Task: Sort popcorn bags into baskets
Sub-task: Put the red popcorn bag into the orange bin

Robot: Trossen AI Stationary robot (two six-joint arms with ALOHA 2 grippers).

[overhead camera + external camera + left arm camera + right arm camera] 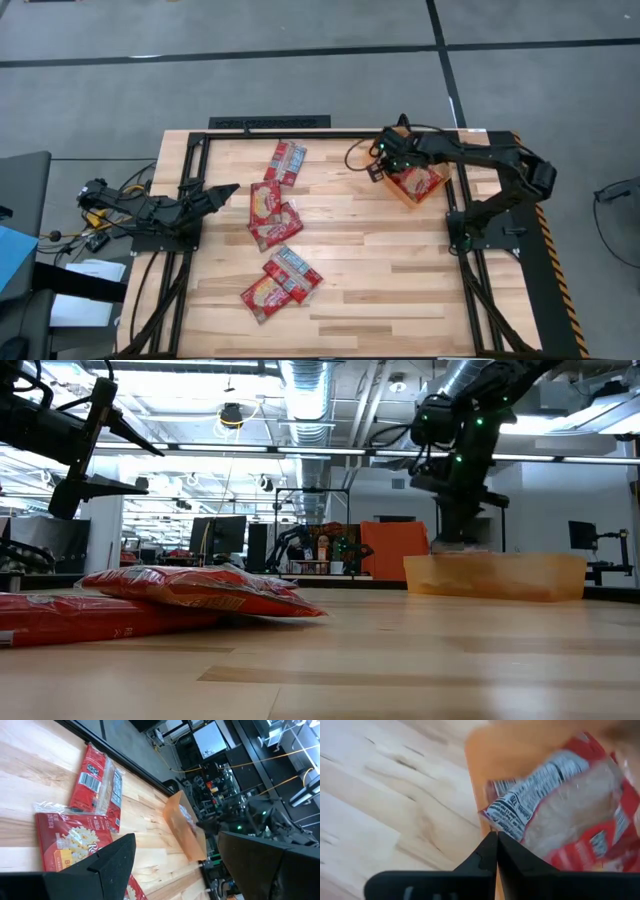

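Observation:
Several red popcorn bags lie flat on the wooden table in loose groups: one by the far edge, two or three mid-table, and more nearer. In the low view two packets overlap. The orange basket sits at the table's far right and holds at least one bag. My right gripper is shut and hovers over the basket's left end, with the bag's barcode end just beyond its tips. My left gripper waits open at the table's left edge. My right gripper points down over the basket's left rim with shut fingers and nothing between them. The barcode end of the bag in the basket lies just past the fingertips. I cannot tell whether they touch it.
A black frame runs along the far edge and both sides of the table. Bare wood lies between the bag groups and the basket. Cables trail by the left arm's base. Beyond the table, the low view shows a room with monitors and equipment.

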